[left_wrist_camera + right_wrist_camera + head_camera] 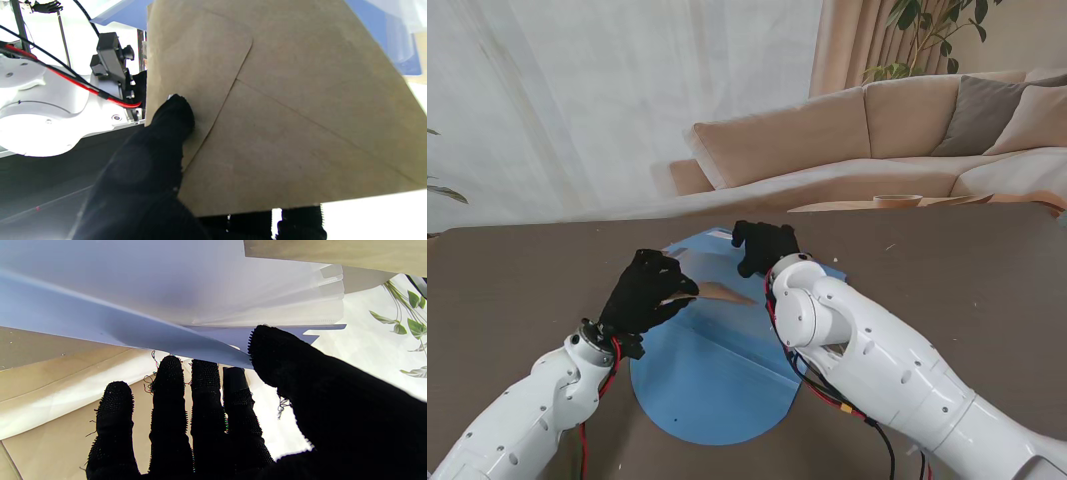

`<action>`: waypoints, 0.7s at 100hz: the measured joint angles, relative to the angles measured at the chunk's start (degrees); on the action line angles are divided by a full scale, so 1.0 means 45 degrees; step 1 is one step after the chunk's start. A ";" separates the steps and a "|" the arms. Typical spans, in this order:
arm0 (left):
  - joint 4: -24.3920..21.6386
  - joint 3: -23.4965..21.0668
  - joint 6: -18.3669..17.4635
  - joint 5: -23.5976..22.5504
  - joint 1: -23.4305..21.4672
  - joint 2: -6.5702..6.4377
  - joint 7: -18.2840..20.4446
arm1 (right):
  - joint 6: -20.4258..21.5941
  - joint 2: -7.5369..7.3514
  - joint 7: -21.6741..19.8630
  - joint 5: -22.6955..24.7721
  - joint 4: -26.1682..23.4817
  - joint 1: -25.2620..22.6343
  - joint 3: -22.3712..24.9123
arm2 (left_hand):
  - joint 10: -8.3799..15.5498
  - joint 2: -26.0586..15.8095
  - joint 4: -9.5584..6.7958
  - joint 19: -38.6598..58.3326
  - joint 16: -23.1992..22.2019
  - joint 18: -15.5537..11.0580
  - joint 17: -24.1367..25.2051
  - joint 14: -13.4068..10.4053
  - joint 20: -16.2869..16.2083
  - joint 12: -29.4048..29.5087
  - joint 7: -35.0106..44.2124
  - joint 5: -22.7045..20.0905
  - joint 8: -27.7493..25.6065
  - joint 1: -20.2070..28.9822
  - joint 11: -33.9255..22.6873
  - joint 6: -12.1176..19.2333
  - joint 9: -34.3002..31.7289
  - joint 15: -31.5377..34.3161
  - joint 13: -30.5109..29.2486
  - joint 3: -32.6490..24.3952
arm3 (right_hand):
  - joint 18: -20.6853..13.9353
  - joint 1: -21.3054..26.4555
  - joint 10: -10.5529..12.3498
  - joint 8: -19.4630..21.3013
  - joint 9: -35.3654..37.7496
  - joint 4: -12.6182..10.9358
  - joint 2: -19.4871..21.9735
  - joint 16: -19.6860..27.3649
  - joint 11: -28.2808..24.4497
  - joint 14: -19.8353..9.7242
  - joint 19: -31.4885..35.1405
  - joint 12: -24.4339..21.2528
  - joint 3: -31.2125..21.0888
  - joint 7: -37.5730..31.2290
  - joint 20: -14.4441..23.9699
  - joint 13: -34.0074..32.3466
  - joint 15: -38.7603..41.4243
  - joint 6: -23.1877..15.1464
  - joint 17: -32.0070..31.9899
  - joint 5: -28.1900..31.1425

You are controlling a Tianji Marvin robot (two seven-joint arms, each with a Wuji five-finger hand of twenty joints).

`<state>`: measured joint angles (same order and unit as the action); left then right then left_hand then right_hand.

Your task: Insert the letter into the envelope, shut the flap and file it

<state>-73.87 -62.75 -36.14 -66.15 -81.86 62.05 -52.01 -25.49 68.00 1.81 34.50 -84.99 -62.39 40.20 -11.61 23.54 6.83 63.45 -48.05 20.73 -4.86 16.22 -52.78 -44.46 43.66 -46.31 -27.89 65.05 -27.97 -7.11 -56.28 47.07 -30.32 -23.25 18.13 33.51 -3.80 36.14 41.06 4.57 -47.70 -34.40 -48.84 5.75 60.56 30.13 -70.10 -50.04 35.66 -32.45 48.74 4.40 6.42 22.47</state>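
A brown envelope (723, 292) with its flap folded down is held in my left hand (647, 290), just over the blue expanding file folder (717, 385). In the left wrist view the thumb (173, 113) presses on the envelope (300, 116) at the edge of the flap. My right hand (762, 248) is at the folder's far side. In the right wrist view its thumb (277, 353) is at the edge of a blue folder wall (133, 306), with pale dividers (283, 296) fanned out behind it. No letter is visible.
The folder's rounded flap lies open toward me on the dark brown table (517, 290). A beige sofa (877, 130) and a low table with a bowl stand beyond the table's far edge. My right forearm (877, 360) crosses the folder's right side.
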 measured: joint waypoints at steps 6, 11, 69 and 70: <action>0.0063 0.0146 0.0264 0.0042 0.0101 0.0002 0.0000 | 0.0006 0.0000 0.0000 -0.0036 -0.0038 -0.0041 0.0053 | 0.0001 0.0000 0.0000 0.0000 0.0000 0.0000 -0.0001 -0.0001 0.0001 0.0000 0.0003 0.0001 0.0002 0.0000 0.0000 0.0000 0.0000 -0.0009 0.0000 0.0000 | 0.0002 0.0001 0.0000 0.0000 0.0000 -0.0001 0.0001 -0.0124 0.0000 0.0000 0.0001 0.0001 0.0000 0.0000 0.0001 0.0000 0.0002 0.0000 0.0016 0.0000; 0.0068 0.0253 0.0529 0.0095 0.0154 0.0005 0.0032 | 0.0010 -0.0001 0.0002 -0.0064 -0.0057 -0.0066 0.0081 | 0.0001 0.0000 0.0000 0.0000 -0.0001 0.0000 0.0000 -0.0002 0.0003 -0.0001 0.0004 0.0002 0.0006 0.0000 0.0002 0.0002 0.0026 -0.0023 0.0000 0.0000 | 0.0003 0.0002 0.0000 0.0000 0.0000 -0.0001 0.0001 -0.0132 0.0000 0.0000 0.0002 0.0001 0.0000 0.0000 0.0014 0.0000 0.0121 0.0000 0.0024 0.0000; -0.0108 0.2013 0.3349 0.0339 0.1073 -0.0006 0.1406 | 0.0037 -0.0033 0.0008 -0.0179 -0.0344 -0.0432 0.0365 | 0.0137 0.0000 0.0000 -0.0006 -0.0003 -0.0003 -0.0001 -0.0054 0.0040 -0.0163 0.0007 0.0002 0.0048 -0.0006 0.0280 0.0040 0.0154 -0.0177 0.0000 0.0000 | 0.0003 0.0021 -0.0001 0.0000 0.0000 -0.0002 0.0001 -0.0139 0.0000 0.0001 0.0154 0.0001 0.0000 -0.0009 0.0144 0.0000 0.0155 0.0014 0.0039 0.0316; -0.0098 0.2068 0.3406 0.0339 0.1112 -0.0006 0.1406 | 0.0037 -0.0034 0.0008 -0.0182 -0.0349 -0.0439 0.0369 | 0.0137 0.0000 0.0000 -0.0005 -0.0003 -0.0003 -0.0001 -0.0057 0.0110 -0.0166 0.0007 0.0002 0.0047 -0.0006 0.0284 0.0041 0.0151 -0.0178 0.0000 0.0000 | 0.0003 0.0022 -0.0001 0.0000 0.0000 -0.0002 0.0001 -0.0139 0.0000 0.0001 0.0154 0.0001 0.0000 -0.0010 0.0145 0.0000 0.0155 0.0013 0.0039 0.0317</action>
<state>-74.31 -53.44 -20.81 -64.62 -76.85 62.03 -45.68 -25.32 67.85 1.84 33.68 -86.56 -64.36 41.86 -10.99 23.54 6.82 63.43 -48.07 20.71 -4.86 15.96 -52.29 -45.21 43.69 -46.31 -27.67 65.02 -26.69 -6.93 -55.60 46.27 -30.33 -23.25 18.14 33.61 -3.80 36.14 41.06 4.56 -47.70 -35.02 -48.84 5.76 61.25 30.13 -70.10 -50.09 36.31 -32.45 49.44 4.46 6.60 23.90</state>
